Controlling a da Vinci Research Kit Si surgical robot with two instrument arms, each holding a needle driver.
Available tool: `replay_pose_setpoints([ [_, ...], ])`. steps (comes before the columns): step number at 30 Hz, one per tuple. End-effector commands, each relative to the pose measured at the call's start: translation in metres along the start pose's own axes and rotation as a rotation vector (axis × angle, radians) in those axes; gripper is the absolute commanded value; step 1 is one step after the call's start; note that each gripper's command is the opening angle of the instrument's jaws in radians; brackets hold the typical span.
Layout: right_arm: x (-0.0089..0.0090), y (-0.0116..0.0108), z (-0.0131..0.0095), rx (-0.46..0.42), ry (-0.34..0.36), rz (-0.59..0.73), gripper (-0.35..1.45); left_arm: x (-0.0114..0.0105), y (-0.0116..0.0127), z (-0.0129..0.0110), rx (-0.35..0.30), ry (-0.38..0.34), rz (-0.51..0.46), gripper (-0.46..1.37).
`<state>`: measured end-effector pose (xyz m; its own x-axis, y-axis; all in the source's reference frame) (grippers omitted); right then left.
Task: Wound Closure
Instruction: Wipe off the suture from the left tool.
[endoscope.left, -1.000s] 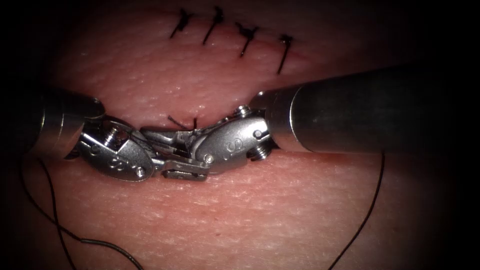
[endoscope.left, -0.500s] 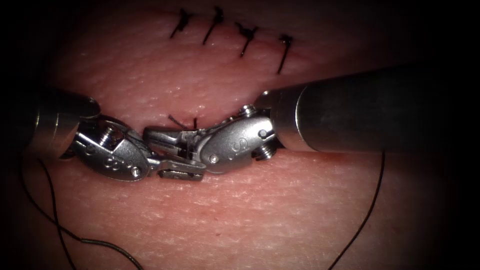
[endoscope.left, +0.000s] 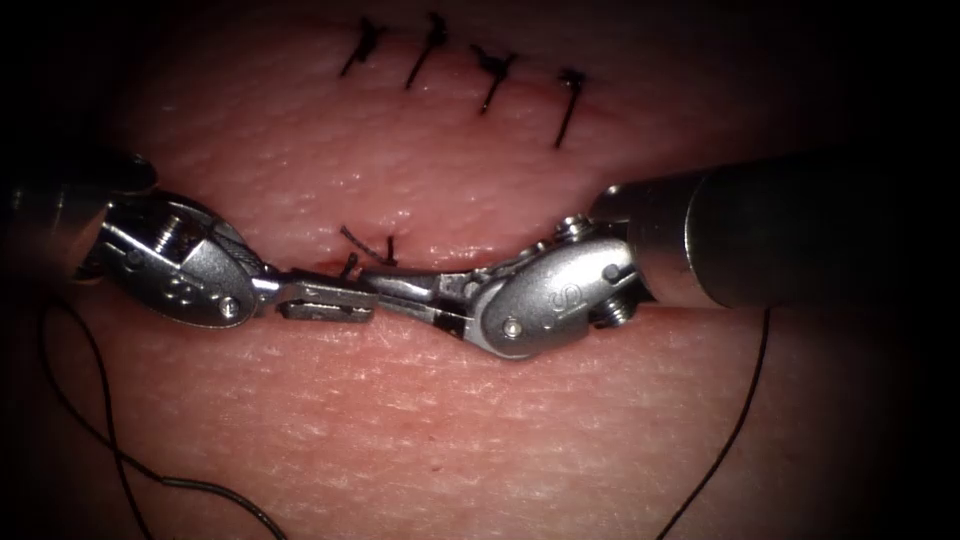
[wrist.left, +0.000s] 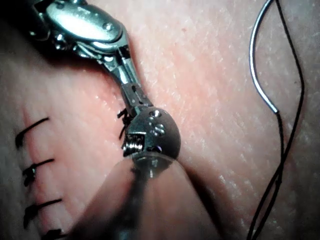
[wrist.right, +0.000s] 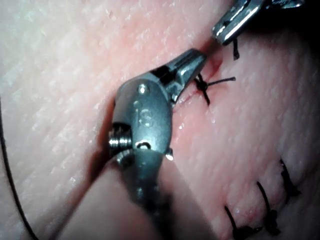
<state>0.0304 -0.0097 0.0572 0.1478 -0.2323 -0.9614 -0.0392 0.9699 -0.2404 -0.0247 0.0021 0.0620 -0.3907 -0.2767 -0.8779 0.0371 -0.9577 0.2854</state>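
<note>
Left tool (endoscope.left: 325, 300) and right tool (endoscope.left: 405, 288) meet tip to tip at the knot (endoscope.left: 365, 248), jaws shut, probably tending it; any thread gripped is unclear. The needle (wrist.left: 260, 65) lies free on the tissue (endoscope.left: 500, 420), probably parked aside.

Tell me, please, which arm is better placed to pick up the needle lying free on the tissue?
Left, probably. The needle lies on the tissue at the endoscope view's lower left, nearer the left tool than the right tool. I cannot tell what either holds.

Open tissue (endoscope.left: 520, 420) below the cut (thread (endoscope.left: 100, 440) loops at edges)
</note>
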Motion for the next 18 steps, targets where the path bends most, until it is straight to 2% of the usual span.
replay_pose_setpoints([
  [1, 0.0001, 0.0002, -0.0002, 0.008, 0.002, 0.005, -0.35, 0.0000, -0.0001, 0.0000, -0.001, -0.001, 0.003, -0.35],
  [7, 0.0006, 0.0004, -0.0006, 0.012, 0.006, 0.010, -0.35, 0.0000, -0.0008, 0.0000, 0.014, -0.019, 0.026, -0.35],
  [13, 0.0006, 0.0006, -0.0011, 0.016, 0.009, 0.023, -0.35, -0.0009, -0.0032, 0.0002, 0.064, -0.074, 0.011, -0.35],
  [18, 0.0004, 0.0007, -0.0016, 0.022, 0.010, 0.047, -0.35, -0.0024, -0.0050, 0.0004, 0.103, -0.102, -0.068, -0.35],
])
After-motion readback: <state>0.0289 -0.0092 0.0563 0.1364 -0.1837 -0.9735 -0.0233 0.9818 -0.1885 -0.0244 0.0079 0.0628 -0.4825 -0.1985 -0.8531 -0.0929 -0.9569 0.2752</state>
